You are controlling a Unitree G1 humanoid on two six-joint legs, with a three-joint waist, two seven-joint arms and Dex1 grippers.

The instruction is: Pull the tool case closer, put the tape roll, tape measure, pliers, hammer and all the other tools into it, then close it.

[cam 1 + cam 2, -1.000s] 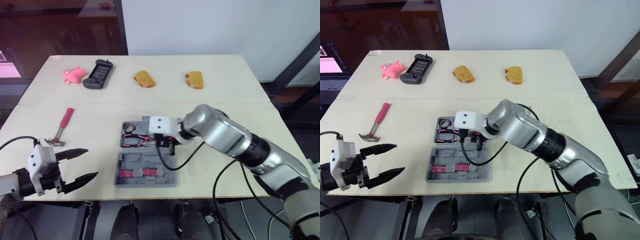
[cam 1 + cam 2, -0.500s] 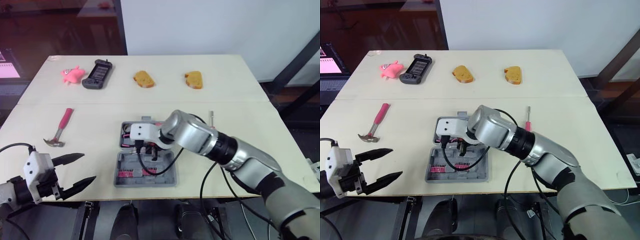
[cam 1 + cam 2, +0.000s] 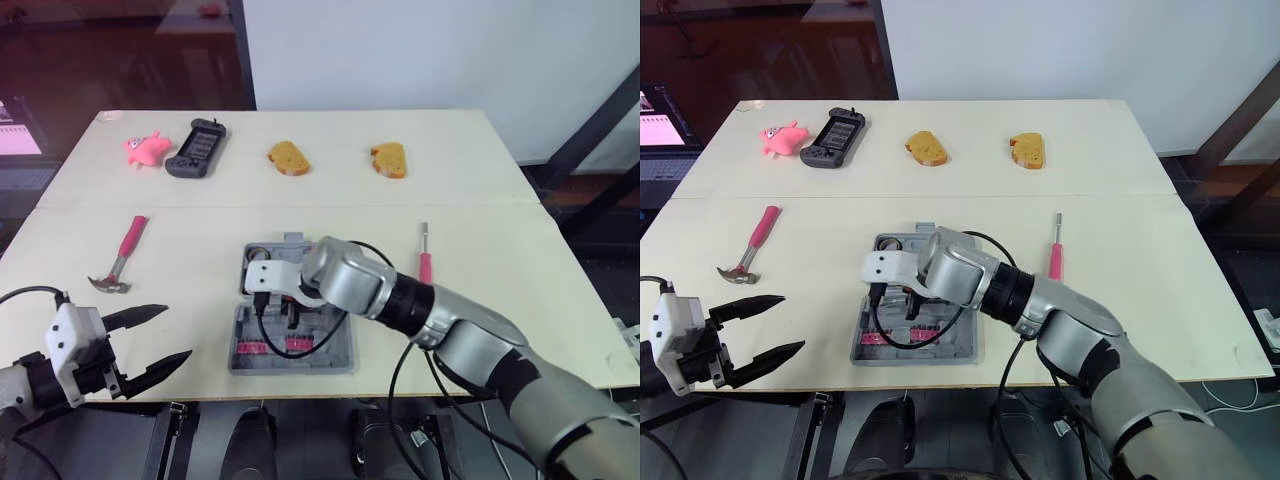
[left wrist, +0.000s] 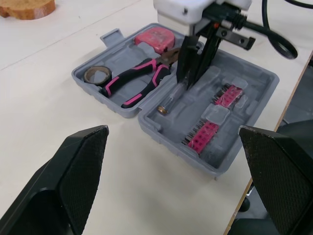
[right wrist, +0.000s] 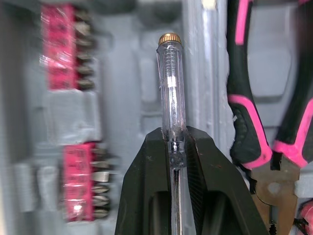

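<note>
Nearest the camera, the left gripper (image 3: 178, 331) hangs over the table's (image 3: 480, 200) near left corner at about 8 o'clock from the tool case (image 3: 290, 368). Its jaws are spread wide and grasp nothing, and it looks parked out of the way until it is needed.

The case lies open at the near centre of the table, within easy reach. Over its near half the right gripper (image 4: 190, 81) points down with its jaws clenched on a clear tester screwdriver (image 5: 170, 73), pinching the shaft just below the handle. The tool runs along a moulded channel beside the hinge. Its brass cap is at or just above the tray, which suggests it is being seated in its slot. Pink bit racks (image 4: 201, 134) fill that half on the side away from the hinge.

In the far half the pliers (image 4: 132, 88), tape roll (image 4: 96, 74) and tape measure (image 4: 154, 36) sit in their recesses.

Two tools lie loose on the table, the hammer (image 3: 122, 255) at 9 o'clock from the case and a pink screwdriver (image 3: 424, 262) at 3 o'clock. Both look left to be packed.

Along the far side, between 10 and 1 o'clock, sit a pink toy (image 3: 145, 148), a handheld console (image 3: 197, 147) and two bread slices (image 3: 289, 157).
</note>
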